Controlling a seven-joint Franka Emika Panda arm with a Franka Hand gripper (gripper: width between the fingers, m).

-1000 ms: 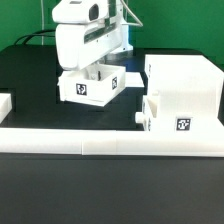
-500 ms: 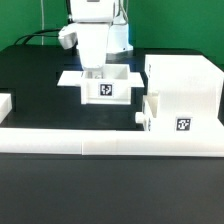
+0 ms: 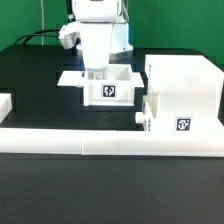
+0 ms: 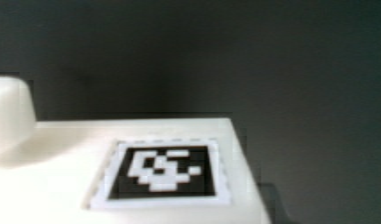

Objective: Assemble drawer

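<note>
The tall white box housing (image 3: 182, 82) stands at the exterior view's right. One knobbed tray (image 3: 166, 116) with a tag sits low in its open front. The second tray (image 3: 107, 88) is held level above the black table in the middle, its tag facing front. My gripper (image 3: 96, 73) reaches straight down into this tray, and its fingers look closed on the tray's wall. The wrist view's lower left is filled by the tray's white face (image 4: 71, 145) and its tag (image 4: 164, 170), with a rounded white part (image 4: 6, 112) beside it. No fingers show in the wrist view.
A long low white border bar (image 3: 100, 140) runs along the front of the table. A small white part (image 3: 4, 104) lies at the exterior view's left edge. Black tabletop (image 3: 35, 80) lies left of the tray.
The gripper has turned about its upright axis and carried the tray toward the exterior view's right. The tray has gone from angled to facing front, and in the last half second it crept slightly further toward the housing.
</note>
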